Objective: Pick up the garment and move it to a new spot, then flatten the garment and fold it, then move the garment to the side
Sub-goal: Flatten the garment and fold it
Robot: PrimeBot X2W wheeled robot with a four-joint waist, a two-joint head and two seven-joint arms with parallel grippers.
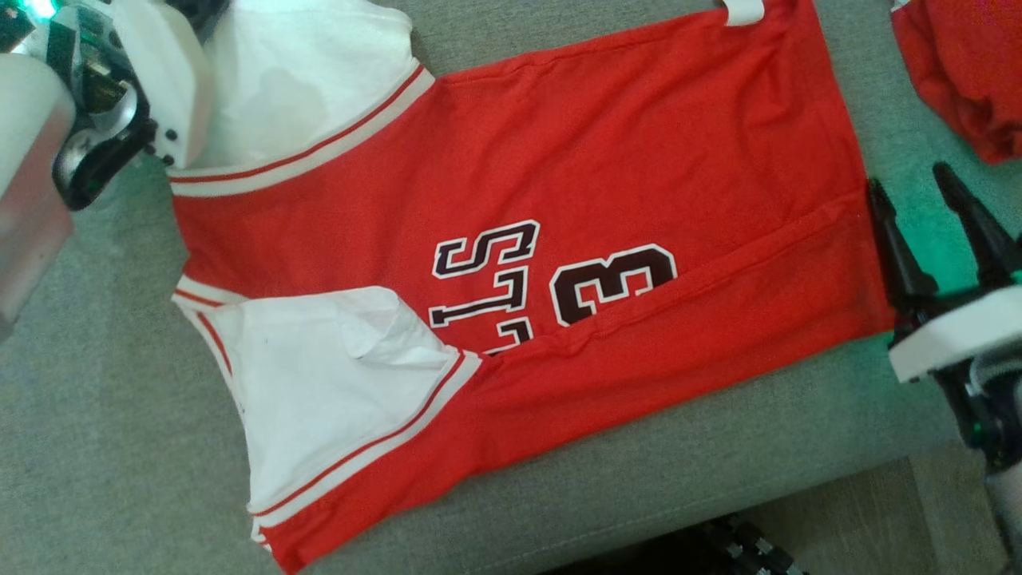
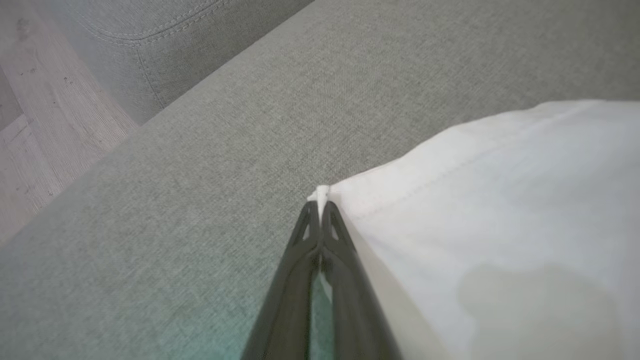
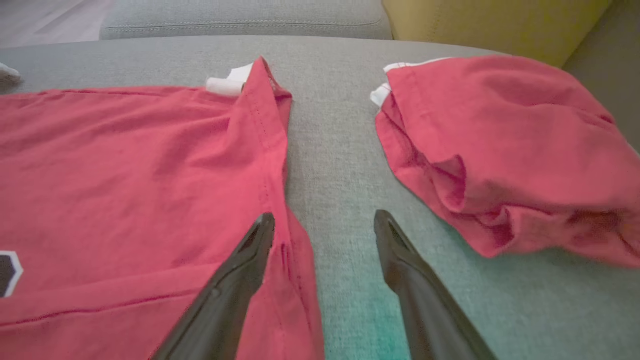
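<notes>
Garment: a red jersey (image 1: 559,184) with white sleeves lies with its printed front facing up, near side folded over, collar end toward the robot's left and hem toward its right.
Support surface: grey woven sofa cushion (image 1: 120,447); the jersey rests wholly on it.
Markings: dark letters with white outlines (image 1: 487,275) and a numeral 3 (image 1: 611,279) at mid-chest, partly covered by a fold of red cloth running along the near side.
Near sleeve: white sleeve (image 1: 327,383) with red-and-white trim, lying flat with a small crease.
Far sleeve: white sleeve edge (image 2: 500,225), seen in the left wrist view, drawn to a point at one corner.
Left gripper: left gripper (image 2: 320,207) has its fingers pressed together on that corner – a small tuft of white cloth stands up between the tips.
Right gripper: right gripper (image 3: 324,216) is spread wide and holds nothing – one finger lies over the jersey hem, the other over bare cushion just beside it.
Other cloth: a second red garment (image 3: 500,150) lies bunched on the cushion, apart from the jersey hem.
Background: wooden floor (image 2: 40,125) beyond the cushion edge; a yellow cushion (image 3: 500,20) behind the bunched garment.
</notes>
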